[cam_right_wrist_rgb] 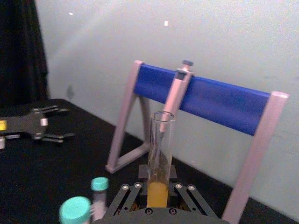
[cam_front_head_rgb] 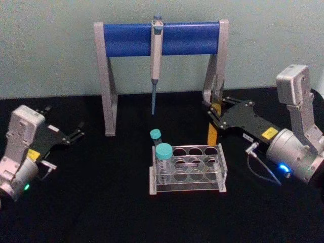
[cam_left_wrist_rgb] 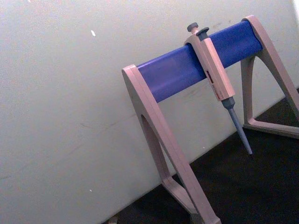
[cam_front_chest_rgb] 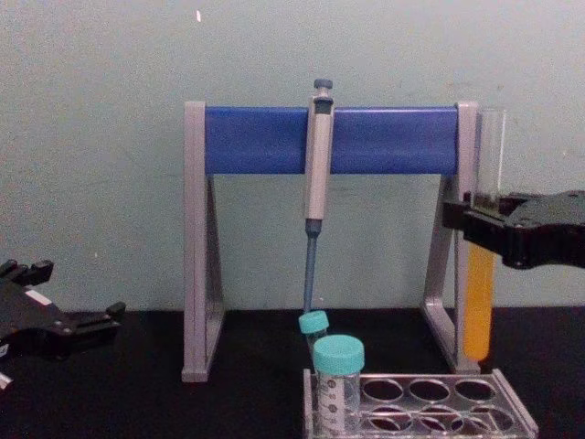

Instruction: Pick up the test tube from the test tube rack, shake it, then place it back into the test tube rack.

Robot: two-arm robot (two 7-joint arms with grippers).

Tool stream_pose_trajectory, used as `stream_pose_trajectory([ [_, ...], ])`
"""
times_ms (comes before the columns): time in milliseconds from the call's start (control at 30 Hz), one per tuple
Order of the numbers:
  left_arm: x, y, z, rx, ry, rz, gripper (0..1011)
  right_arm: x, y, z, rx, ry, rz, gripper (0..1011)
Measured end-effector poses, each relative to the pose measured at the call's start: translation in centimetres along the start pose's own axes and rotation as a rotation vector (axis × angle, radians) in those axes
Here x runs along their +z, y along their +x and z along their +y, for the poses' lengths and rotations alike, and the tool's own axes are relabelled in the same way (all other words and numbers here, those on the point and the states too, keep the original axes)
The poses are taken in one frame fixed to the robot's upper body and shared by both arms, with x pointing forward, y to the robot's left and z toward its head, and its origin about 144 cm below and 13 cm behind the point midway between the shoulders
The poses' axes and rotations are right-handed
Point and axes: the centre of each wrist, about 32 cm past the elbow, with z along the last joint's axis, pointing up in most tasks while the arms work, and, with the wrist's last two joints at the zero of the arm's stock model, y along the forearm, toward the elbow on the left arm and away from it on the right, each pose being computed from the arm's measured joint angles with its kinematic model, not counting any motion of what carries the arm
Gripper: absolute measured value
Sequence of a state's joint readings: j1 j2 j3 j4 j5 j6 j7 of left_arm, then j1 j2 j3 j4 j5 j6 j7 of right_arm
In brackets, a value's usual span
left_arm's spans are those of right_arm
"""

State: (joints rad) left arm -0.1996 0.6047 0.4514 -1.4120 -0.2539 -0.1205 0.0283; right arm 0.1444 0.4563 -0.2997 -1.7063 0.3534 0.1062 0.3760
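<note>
Glass tube [cam_front_chest_rgb: 479,311], thin, clear, uncapped, orange-yellow liquid in lower half. Your right gripper [cam_front_chest_rgb: 482,218] has jaws pinching it mid-length, upright so nothing spills. You hold it lifted clear of rack [cam_front_chest_rgb: 516,416], by rear right corner: room to shake. Rack clear plastic, round holes, teal-capped vials [cam_front_chest_rgb: 338,366] at left end. Left gripper [cam_front_chest_rgb: 91,322] parked far left, jaws spread.

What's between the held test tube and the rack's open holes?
Nothing visible. The right gripper holds the test tube upright, raised behind the test tube rack; its right holes are open. Two teal-capped vials stand at its left end, off that path. The left gripper sits parked far left.
</note>
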Motion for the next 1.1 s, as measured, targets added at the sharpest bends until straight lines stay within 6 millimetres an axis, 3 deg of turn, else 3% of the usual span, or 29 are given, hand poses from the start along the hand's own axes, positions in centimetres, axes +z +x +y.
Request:
stream_pose_trajectory([
  [200,0.0,0.0,0.0,0.0,0.0,0.0,1001,0.2,-0.8,-0.3,0.077,-0.008,0.021,233],
  [533,0.0,0.0,0.0,0.0,0.0,0.0,1001,0.0,-1.6,2.0,0.158,0.053,0.076,233],
  [867,0.0,0.0,0.0,0.0,0.0,0.0,1001,-0.1,-1.2,4.4,0.094,0.1,0.061,233],
  [1100,0.0,0.0,0.0,0.0,0.0,0.0,1001,-0.1,-0.7,4.6,0.042,0.095,0.046,233],
])
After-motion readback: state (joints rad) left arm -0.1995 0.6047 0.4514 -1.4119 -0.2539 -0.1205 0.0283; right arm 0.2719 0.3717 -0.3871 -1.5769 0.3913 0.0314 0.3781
